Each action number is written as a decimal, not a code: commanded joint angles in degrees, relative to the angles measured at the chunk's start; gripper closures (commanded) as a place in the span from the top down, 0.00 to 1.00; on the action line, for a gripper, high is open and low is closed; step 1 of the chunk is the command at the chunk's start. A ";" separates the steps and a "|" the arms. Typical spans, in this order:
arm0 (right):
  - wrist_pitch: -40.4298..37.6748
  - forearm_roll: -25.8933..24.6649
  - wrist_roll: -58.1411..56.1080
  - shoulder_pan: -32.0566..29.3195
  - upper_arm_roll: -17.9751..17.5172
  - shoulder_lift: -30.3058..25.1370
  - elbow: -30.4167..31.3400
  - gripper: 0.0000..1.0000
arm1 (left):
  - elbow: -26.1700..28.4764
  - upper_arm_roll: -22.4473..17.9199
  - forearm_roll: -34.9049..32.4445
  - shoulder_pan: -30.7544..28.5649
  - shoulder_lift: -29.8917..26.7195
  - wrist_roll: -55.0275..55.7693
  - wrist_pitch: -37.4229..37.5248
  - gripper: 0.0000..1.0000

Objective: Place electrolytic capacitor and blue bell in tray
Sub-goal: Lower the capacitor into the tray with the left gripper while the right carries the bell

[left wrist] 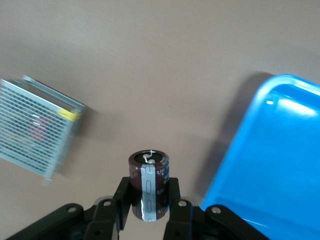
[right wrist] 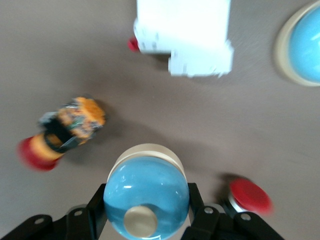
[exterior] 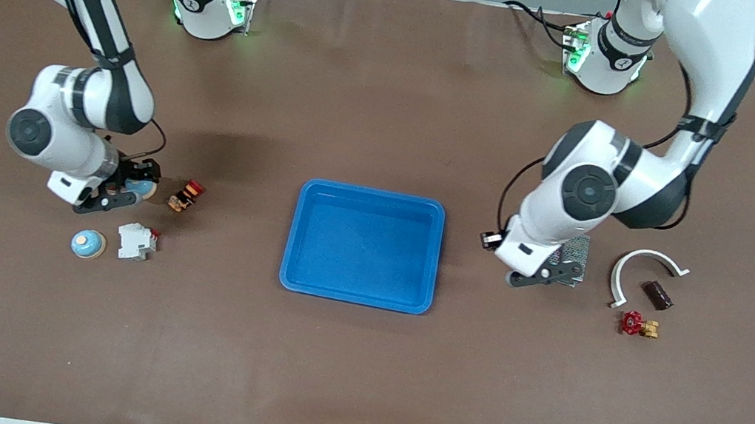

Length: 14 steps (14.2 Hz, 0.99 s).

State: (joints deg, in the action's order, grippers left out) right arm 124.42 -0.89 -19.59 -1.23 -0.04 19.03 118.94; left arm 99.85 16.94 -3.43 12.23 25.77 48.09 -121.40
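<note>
Front view: the blue tray sits at the frame's center with nothing in it. At center-left of the frame, the right gripper is clamped on a blue bell. A 2nd blue bell lies lower in the frame, beside a white block, and an orange-and-red part rests nearby. At center-right, the left gripper hangs over a metal mesh box. A white curved piece, a dark brown block and a red-handled valve lie toward the frame's right.

Left wrist view: the fingers pinch a brown electrolytic capacitor at bottom center; the tray's corner fills the lower right.

Right wrist view: the fingers grip the bell at bottom center; a red button-like object shows lower right.
</note>
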 commanded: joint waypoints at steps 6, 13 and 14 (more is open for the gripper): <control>-27.30 3.18 30.61 14.12 -1.37 -0.49 -25.50 0.37 | -13.17 -0.68 -1.14 9.56 12.53 17.80 0.73 0.00; -21.34 13.10 48.41 23.63 -1.37 3.55 -25.51 0.37 | -17.67 -0.77 -1.14 13.95 20.36 34.50 -4.10 0.00; -19.85 13.11 49.99 25.03 -1.37 4.25 -25.51 0.37 | -17.67 -0.85 -1.14 14.39 21.15 36.09 -4.72 0.00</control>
State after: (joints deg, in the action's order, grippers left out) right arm 103.06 10.56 27.49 22.21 -1.91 21.01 94.99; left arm 84.20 16.74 -3.47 25.01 44.76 79.96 -125.27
